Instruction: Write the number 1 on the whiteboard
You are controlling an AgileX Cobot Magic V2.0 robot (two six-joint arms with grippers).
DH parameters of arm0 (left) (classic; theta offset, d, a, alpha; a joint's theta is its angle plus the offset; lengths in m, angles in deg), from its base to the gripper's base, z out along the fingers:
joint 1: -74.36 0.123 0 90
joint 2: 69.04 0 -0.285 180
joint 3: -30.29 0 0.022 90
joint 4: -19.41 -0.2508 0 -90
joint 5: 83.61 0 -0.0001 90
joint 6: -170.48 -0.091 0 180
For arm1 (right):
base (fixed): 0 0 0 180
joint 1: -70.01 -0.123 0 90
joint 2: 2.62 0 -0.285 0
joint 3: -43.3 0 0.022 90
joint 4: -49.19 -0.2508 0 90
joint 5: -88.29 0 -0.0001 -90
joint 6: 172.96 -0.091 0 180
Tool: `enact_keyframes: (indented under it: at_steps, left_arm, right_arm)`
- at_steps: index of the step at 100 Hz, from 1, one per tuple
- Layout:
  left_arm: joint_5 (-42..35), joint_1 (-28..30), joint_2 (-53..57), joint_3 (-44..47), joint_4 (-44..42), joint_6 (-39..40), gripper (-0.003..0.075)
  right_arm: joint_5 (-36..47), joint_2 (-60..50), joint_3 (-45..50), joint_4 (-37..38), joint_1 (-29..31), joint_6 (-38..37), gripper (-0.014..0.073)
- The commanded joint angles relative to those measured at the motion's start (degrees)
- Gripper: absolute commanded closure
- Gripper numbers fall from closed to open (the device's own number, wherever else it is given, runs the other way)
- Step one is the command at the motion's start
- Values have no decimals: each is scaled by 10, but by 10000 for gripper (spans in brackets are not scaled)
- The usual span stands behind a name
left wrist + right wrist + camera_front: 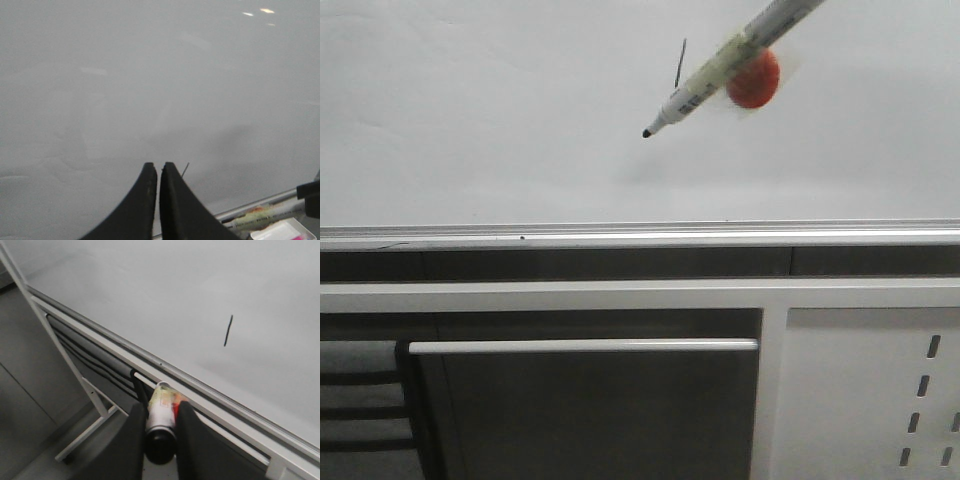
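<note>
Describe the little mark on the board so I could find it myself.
Start at the big pale whiteboard. In the front view its upper right shows a marker slanting down. Beside it is the number 1: one thin, slightly slanted black stroke, unlike the round red spot nearby.

Both wrists show tapered matte black fingers (172, 205)

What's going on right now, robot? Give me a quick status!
Right gripper shut on marker, tip off the whiteboard. Left gripper shut, holding nothing. Number 1 drawn. Nothing in the way.
</note>
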Motion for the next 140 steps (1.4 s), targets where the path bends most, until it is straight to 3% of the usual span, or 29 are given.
enact_keyframes:
  at_steps: [1, 30, 39, 58, 75, 87, 94, 140]
  left_arm:
    - [31, 1, -12, -16, -37, 1, 738]
    - [127, 1, -85, -44, -57, 1, 736]
    - [159, 1, -107, -62, -50, 1, 697]
    - [214, 1, -140, -88, -49, 1, 636]
    - [231, 1, -158, -88, -53, 1, 505]
    - [227, 1, -159, -88, -53, 1, 304]
    - [225, 1, -159, -88, -53, 1, 240]
    - [241, -4, -159, -88, -119, 1, 281]
  right_arm:
    - [-22, -11, -46, 1, 1, 5, 647]
    - [-223, 53, -176, 9, 18, -2, 647]
    - [-280, 82, -209, 9, 30, -2, 647]
    - [-315, 112, -248, 10, 30, -5, 647]
    - [-319, 116, -260, 10, 30, -6, 647]
    - [-322, 116, -260, 10, 30, -7, 647]
    - [-323, 116, -260, 9, 30, -7, 647]
    - [-342, 120, -276, -8, 30, -7, 647]
